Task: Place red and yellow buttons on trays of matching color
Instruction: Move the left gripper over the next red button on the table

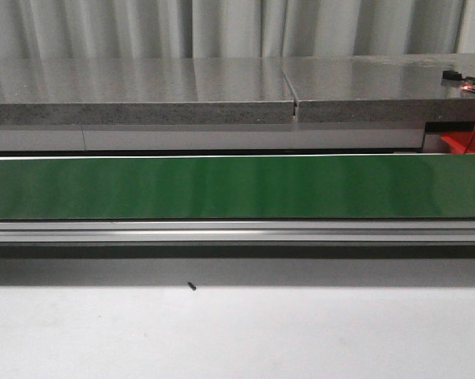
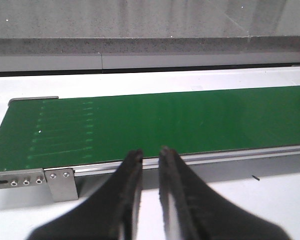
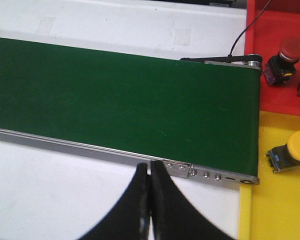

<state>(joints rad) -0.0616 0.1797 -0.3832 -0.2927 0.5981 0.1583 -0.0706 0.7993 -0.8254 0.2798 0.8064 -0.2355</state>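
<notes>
Nearest, right gripper (image 3: 149,172): fingers pressed together, holding nothing, at the green belt (image 3: 120,100) near rail. Yellow button (image 3: 291,151) on yellow tray (image 3: 269,215), two o'clock of fingertips; red button (image 3: 285,56) on red tray (image 3: 277,97), farther. Left gripper (image 2: 150,156): narrow gap, empty, well apart. No legible writing.

My front camera looks level across the green belt (image 1: 237,187); both wrist cameras look down on it from closer (opposite ends), sharing that belt.
</notes>
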